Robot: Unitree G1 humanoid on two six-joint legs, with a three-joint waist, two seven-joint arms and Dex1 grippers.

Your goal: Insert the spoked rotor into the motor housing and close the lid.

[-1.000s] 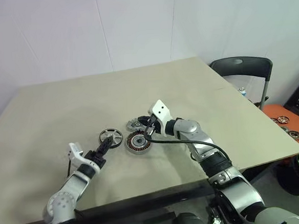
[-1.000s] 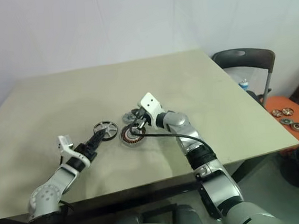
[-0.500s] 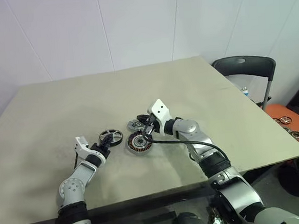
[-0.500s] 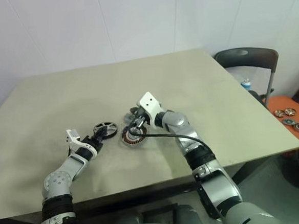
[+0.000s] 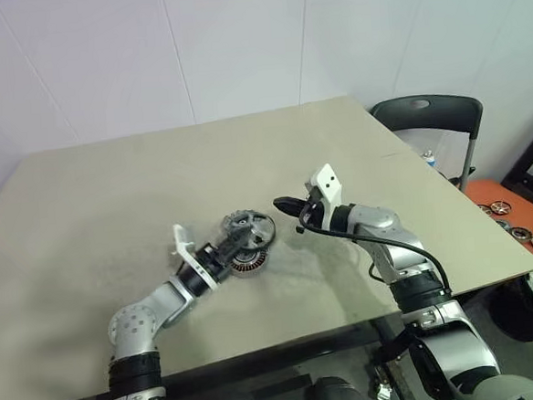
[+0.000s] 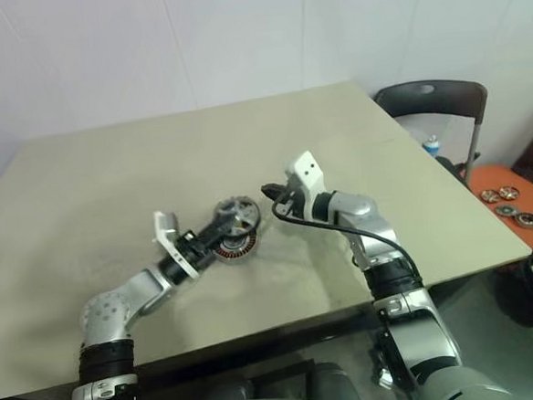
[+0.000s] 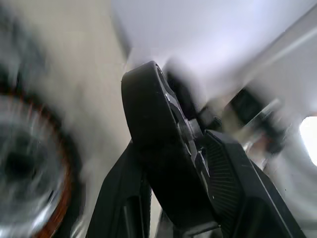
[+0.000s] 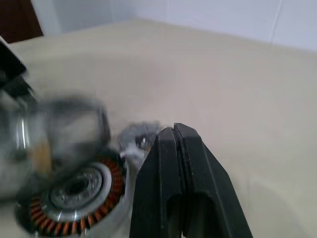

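Your spoked rotor (image 5: 248, 229) hangs on edge, tilted, just above the far rim of the motor housing (image 5: 243, 261), which lies flat on the table (image 5: 110, 193) with its windings up. The left gripper (image 5: 234, 238) pinches the rotor's rim from the near-left, so lay it flat and lower it. The right gripper (image 5: 283, 202), fingers pressed together and empty, waits beside it, further off

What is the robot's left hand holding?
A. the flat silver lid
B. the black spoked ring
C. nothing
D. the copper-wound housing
B: the left hand is clamped on the spoked rotor, held above the motor housing on the table.
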